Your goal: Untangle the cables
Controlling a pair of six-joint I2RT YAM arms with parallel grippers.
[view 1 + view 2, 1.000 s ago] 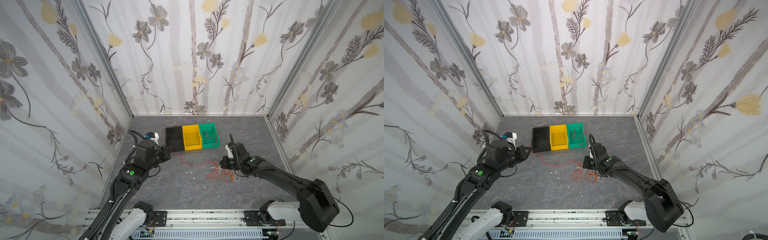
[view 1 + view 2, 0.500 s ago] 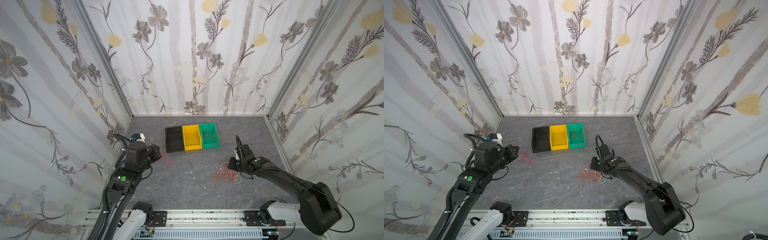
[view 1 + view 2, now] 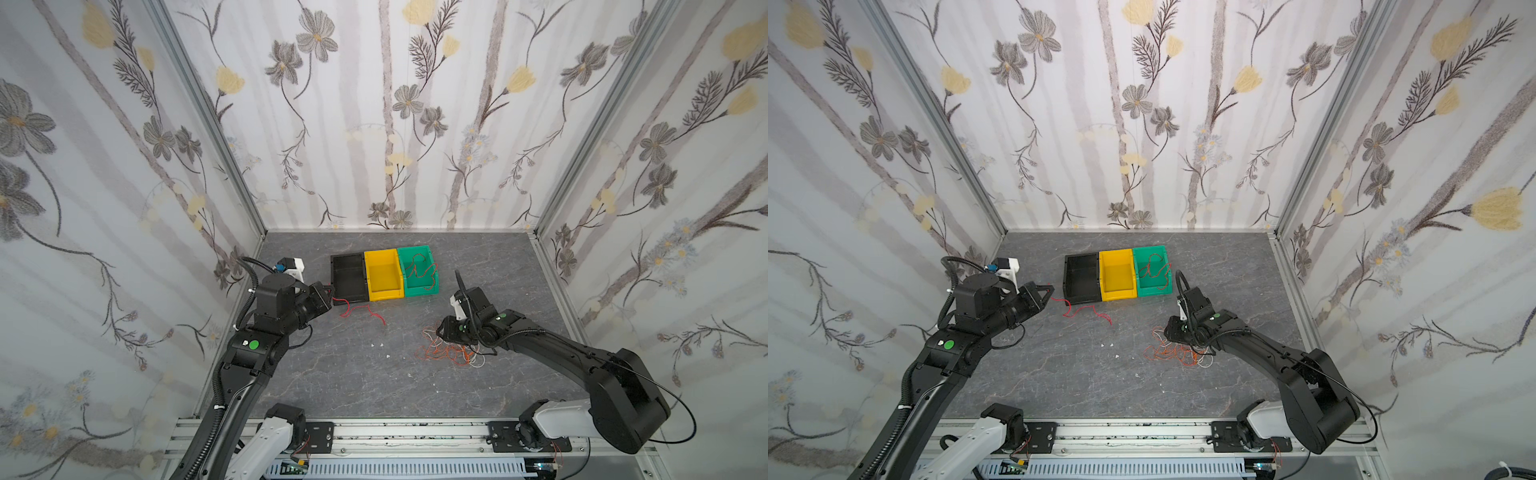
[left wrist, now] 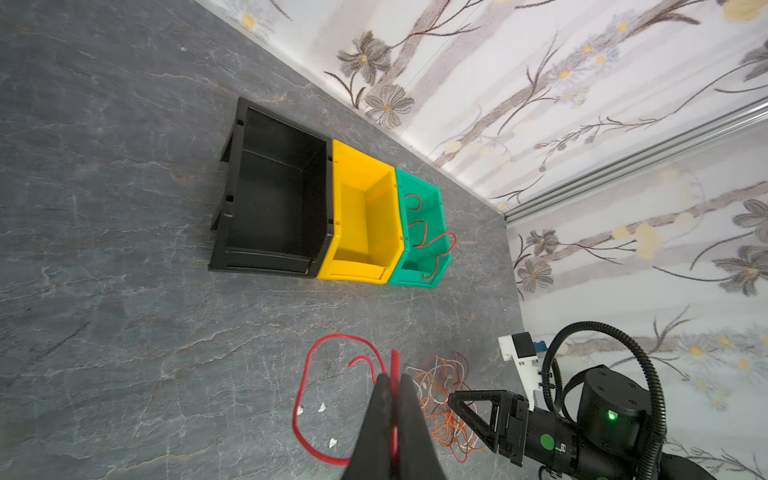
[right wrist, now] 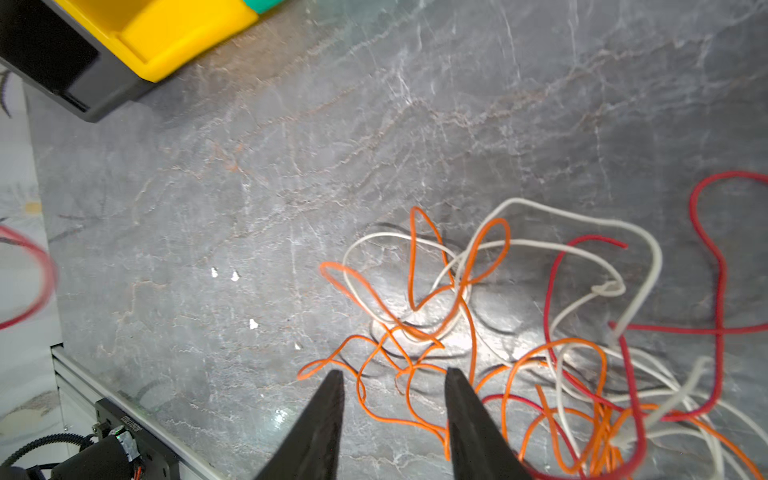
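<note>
**One red cable in my left pincer, the tangle under my right**

My left pincer (image 4: 392, 377) is closed tight on a red cable (image 4: 302, 386). The left wrist view shows the strand squeezed between the two fingers, with a short end poking out past the tips. From the grip, the rest of that cable hangs in the air above the grey table (image 3: 353, 382) in loose curves. In both top views it shows just in front of the black bin (image 3: 333, 276), well apart from the main heap (image 3: 361, 308) (image 3: 1086, 308). My left pincer (image 3: 329, 291) is held just beside the near left corner of that bin.

My right pincer (image 5: 395, 371) has its jaws standing apart and nothing clamped between them. It hangs low over the tangle of cables (image 5: 457, 291), a knot of orange, white and red strands looped over one another on the table. An orange loop lies across the gap between the fingertips. I cannot tell from this angle whether either tip touches a strand. In both top views the tangle (image 3: 449, 353) (image 3: 1177, 353) lies on the right half of the table, nearer the front rail than the bins, partly under my right pincer (image 3: 441, 330).

The three bins stand touching in a row near the back wall: black, then the yellow bin (image 3: 384, 276), then the green bin (image 3: 419, 289). A second red cable (image 3: 420, 272) lies curled in the green one, with part of it draped over the rim
</note>
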